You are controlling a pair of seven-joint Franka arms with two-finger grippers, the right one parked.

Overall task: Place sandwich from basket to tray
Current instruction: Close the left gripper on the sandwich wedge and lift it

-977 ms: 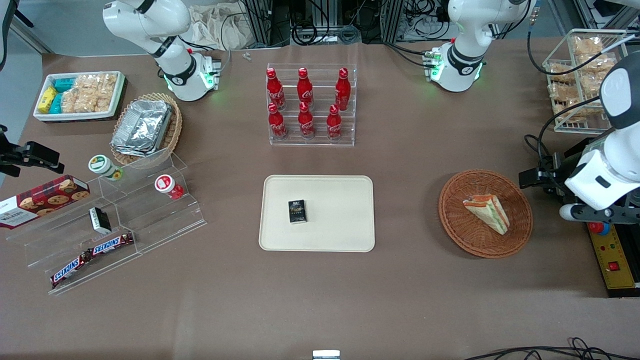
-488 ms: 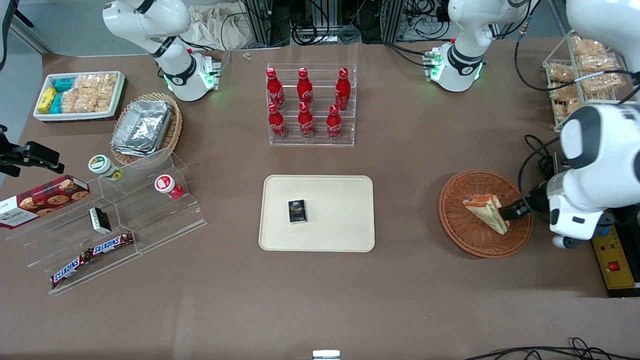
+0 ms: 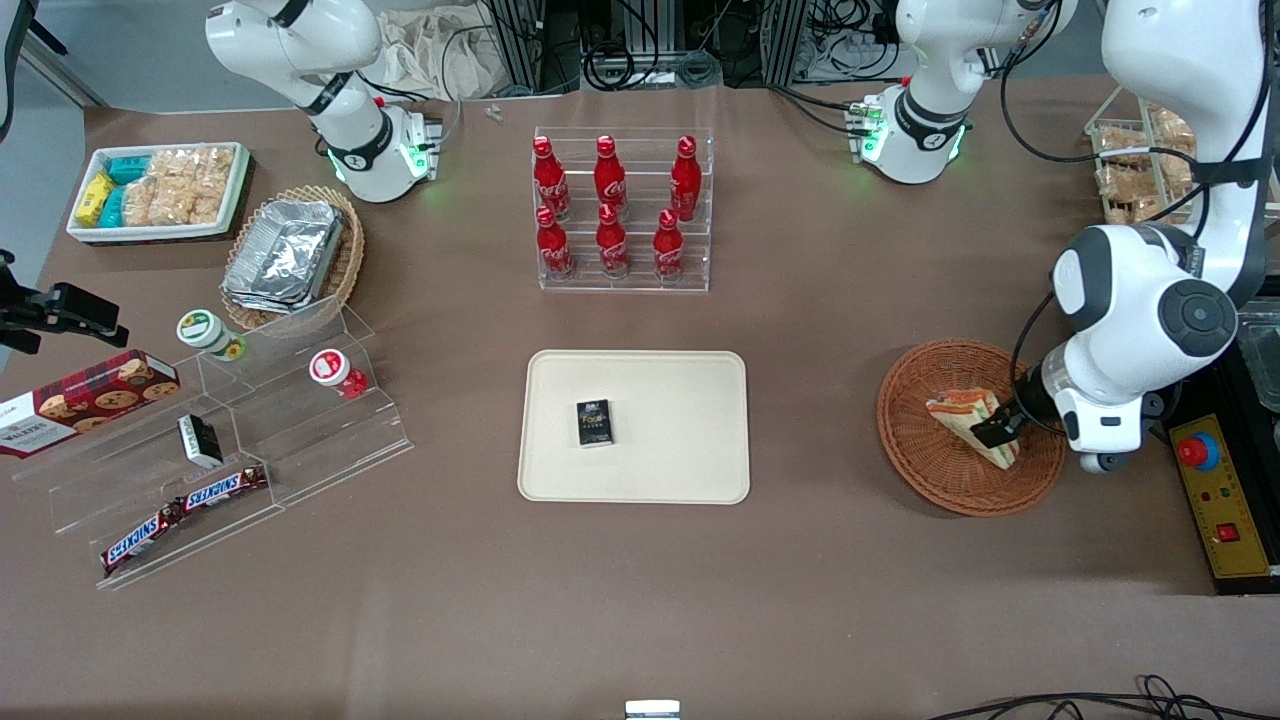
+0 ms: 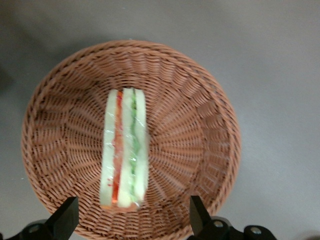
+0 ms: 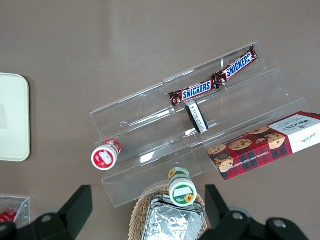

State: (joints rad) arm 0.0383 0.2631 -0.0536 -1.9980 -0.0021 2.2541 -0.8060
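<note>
Open brown table all around the cream tray [image 3: 690, 470], bare apart from a small dark box [image 3: 594, 422] on it. Toward the working arm's end, a reddish-brown wicker basket [image 3: 915, 460] holding the wrapped wedge sandwich [image 4: 124, 147], standing on its edge near the middle with rim free on every side. Over the basket, the left gripper [image 4: 131, 216], fingers [image 4: 66, 217] spread wide either side of the sandwich's end, touching nothing. Part of the basket rim hidden by the arm in the front view.
</note>
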